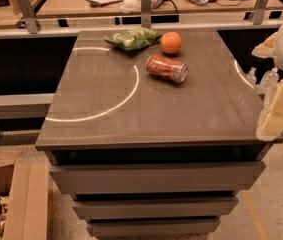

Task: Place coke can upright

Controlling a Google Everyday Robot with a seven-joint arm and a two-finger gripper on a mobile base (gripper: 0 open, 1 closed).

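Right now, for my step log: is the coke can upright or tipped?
Tipped: the coke can lies on its side, silver top facing right. The gripper is at the right edge of the table, apart from it.

From the hand [276, 116] at the desk's [106, 114] right edge, open top leads to the can [166, 68]; orange [171, 42] and, seemingly, a bag [132, 38] crowd behind.

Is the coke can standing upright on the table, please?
No, the coke can lies on its side; the gripper hangs at the right edge of the table.
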